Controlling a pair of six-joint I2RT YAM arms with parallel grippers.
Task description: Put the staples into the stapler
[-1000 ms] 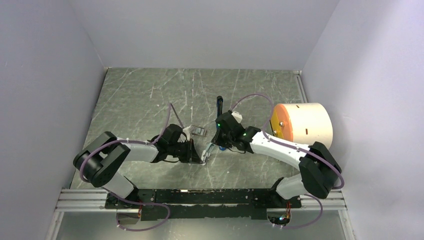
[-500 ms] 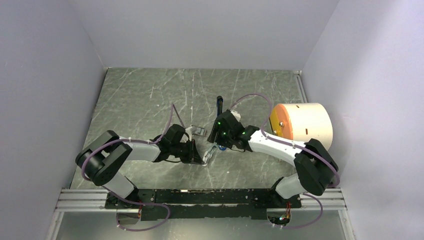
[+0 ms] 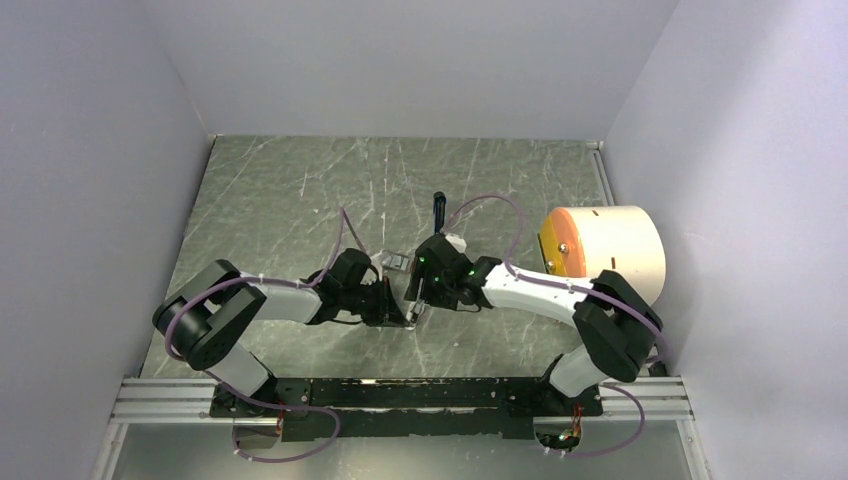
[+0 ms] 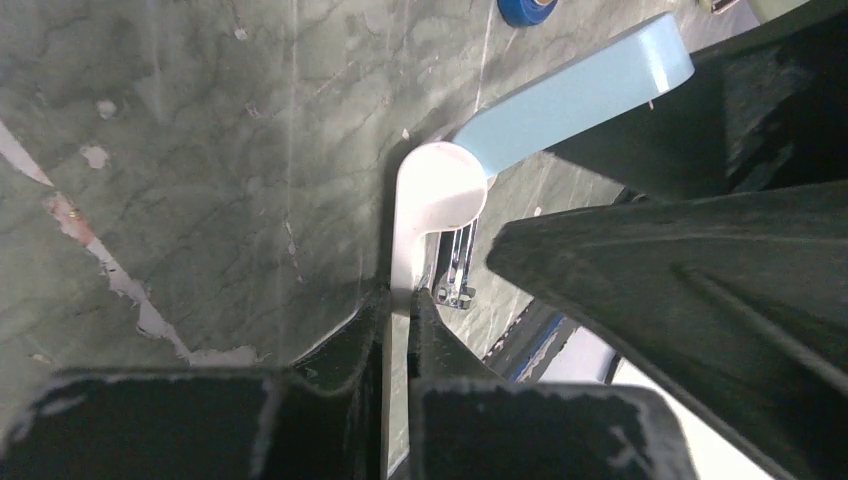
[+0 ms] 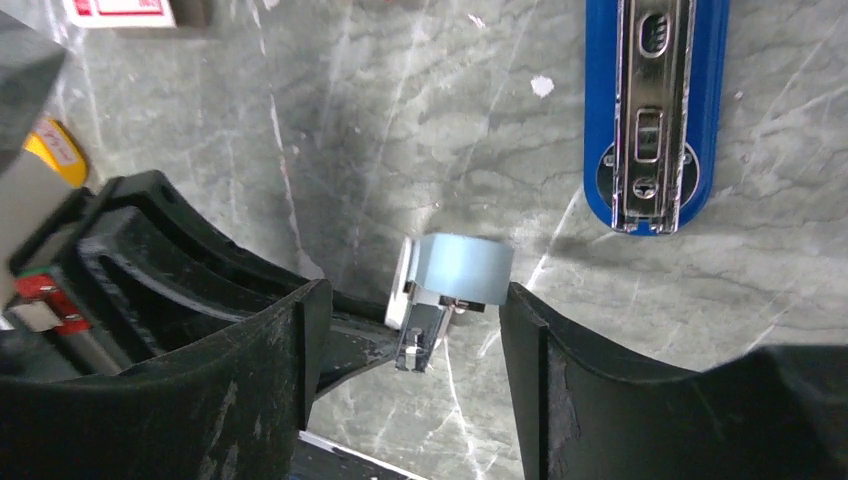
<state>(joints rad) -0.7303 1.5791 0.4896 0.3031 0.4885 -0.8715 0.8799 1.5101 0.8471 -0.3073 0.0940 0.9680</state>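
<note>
The blue stapler (image 5: 655, 110) lies flat on the marble table with its metal rail facing up; from above it is a slim dark shape (image 3: 438, 212). My left gripper (image 4: 405, 297) is shut on the white plate of a small light-blue and white piece (image 4: 560, 105), and a short metal part (image 4: 458, 270) hangs from that piece. My right gripper (image 5: 412, 290) is open. Its fingers flank the light-blue end (image 5: 460, 268), the right one close to it and the left one apart. Both grippers meet at mid-table (image 3: 410, 303). Loose staples are out of view.
A red-and-white box (image 5: 120, 10) lies just beyond the grippers (image 3: 398, 262). A small orange-yellow block (image 5: 55, 150) sits partly behind the left gripper. A large cream cylinder with an orange end (image 3: 605, 245) lies at the right, and grey walls close in three sides.
My right gripper has opened and shifted left, toward the left gripper and the piece it holds. The left arm has barely moved.
</note>
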